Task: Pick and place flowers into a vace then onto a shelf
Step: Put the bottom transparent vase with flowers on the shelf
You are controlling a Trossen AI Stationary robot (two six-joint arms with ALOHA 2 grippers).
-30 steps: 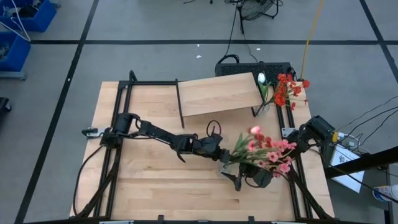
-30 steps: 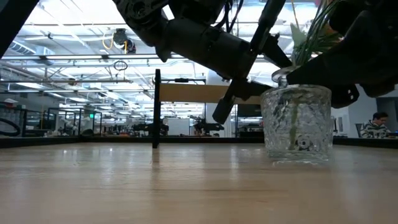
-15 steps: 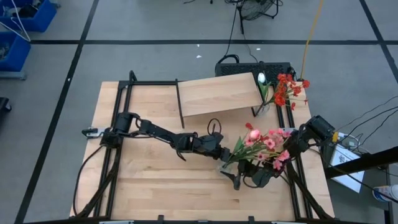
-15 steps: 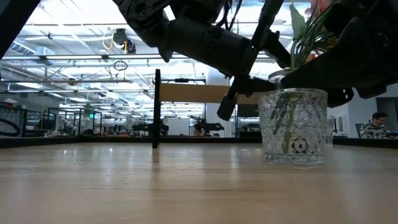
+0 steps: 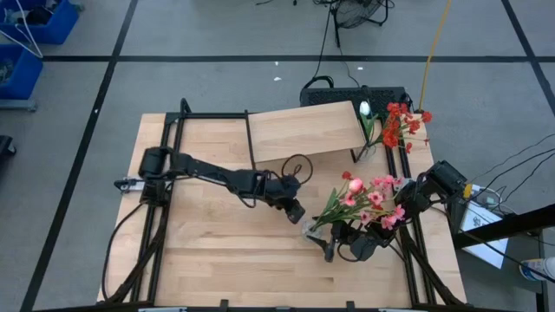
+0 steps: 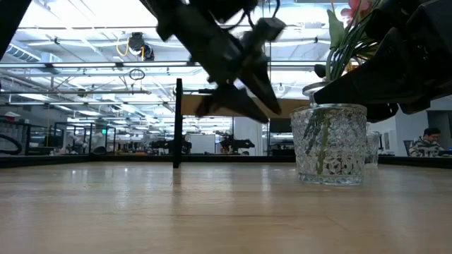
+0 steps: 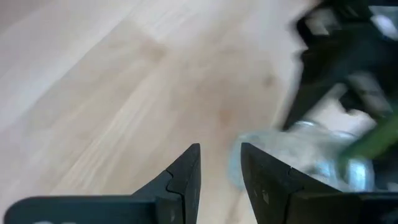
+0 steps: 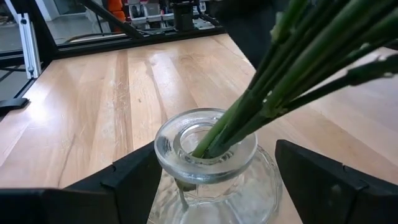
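Two arms over one big wooden surface [image 5: 208,251], so biggest stuff first; the shelf [image 5: 303,130] sits at the far middle of it, a pale board on thin black legs, tilted a bit in the high view; nothing is on top of it; a second little bunch of red blossoms with a white bud [image 5: 365,108] sits just off the shelf's right end.

Next down, the glass vase [image 6: 330,143] stands upright on the surface toward the right side, well in front of the shelf; the flowers [image 5: 368,198] are in it, green stems bundled down through the narrow neck, pink and red blossoms fanning out above.

The right hand [image 8: 214,186] is spread wide around the vase body, one finger on each side, not gripping it yet; the pads don't press the glass.

The left hand [image 5: 295,211] hovers just beside the vase on its left, fingers [image 7: 186,177] close together with only a narrow gap, holding nothing; it's up off the surface in the low view.
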